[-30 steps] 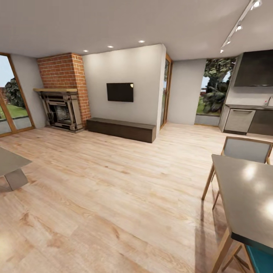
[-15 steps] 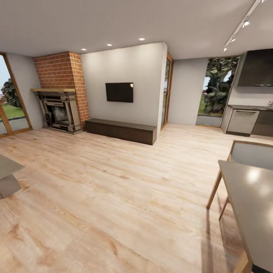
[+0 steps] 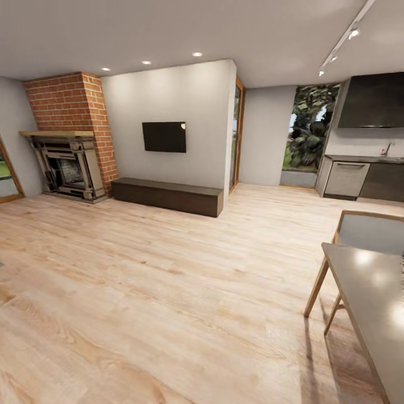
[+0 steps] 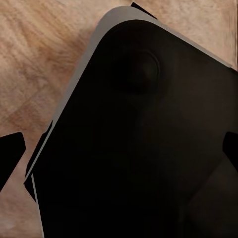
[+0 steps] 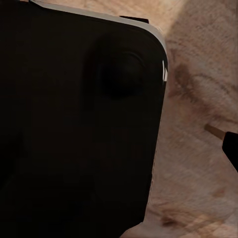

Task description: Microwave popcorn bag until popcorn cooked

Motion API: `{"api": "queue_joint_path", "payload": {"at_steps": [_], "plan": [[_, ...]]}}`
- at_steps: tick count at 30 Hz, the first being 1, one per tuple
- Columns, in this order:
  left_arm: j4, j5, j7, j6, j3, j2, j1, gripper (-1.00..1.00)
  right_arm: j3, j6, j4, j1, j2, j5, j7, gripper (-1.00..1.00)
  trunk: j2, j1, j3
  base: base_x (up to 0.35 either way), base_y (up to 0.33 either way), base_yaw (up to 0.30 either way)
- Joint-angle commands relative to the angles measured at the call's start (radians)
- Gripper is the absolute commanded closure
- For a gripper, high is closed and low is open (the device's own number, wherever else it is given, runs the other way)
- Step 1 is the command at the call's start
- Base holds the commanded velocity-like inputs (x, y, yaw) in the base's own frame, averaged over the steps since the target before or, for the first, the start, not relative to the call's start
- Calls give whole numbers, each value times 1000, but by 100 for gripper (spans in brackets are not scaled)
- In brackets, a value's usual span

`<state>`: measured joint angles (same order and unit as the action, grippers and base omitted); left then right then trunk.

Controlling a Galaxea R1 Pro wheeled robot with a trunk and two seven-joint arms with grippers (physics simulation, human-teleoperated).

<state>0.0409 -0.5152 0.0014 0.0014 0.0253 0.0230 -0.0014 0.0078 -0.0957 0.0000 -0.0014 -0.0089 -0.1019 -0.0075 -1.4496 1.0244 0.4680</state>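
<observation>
I am on my way across a living room with a pale wood floor. The grey countertop (image 3: 363, 159) runs over dark cabinet fronts at the far right, with a tap on it. The popcorn bag and the microwave are out of view. In the left wrist view my left gripper (image 4: 119, 151) hangs open over my dark base, its fingertips (image 4: 10, 153) far apart, holding nothing. My right gripper (image 5: 119, 146) also hangs over the base above the floor, one fingertip (image 5: 231, 147) far out to the side.
A grey dining table (image 3: 373, 306) and a wooden chair (image 3: 359, 233) stand close at the right. A brick fireplace (image 3: 67, 140), a wall TV (image 3: 164, 137) and a low dark bench (image 3: 166, 196) line the far wall. Open floor leads toward the kitchen.
The whole head view has shifted left, so the camera has turned right. The grey table at the left edge has left the picture, and the kitchen now sits slightly further into the picture.
</observation>
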Motion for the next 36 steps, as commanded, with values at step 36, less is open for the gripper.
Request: {"api": "queue_joint_path", "payload": {"at_steps": [36], "plan": [[1, -2, 2, -1, 2, -1, 0, -100, 0, -2, 0, 0, 1, -13, 0, -100, 0, 1, 1, 340, 109, -183]]}}
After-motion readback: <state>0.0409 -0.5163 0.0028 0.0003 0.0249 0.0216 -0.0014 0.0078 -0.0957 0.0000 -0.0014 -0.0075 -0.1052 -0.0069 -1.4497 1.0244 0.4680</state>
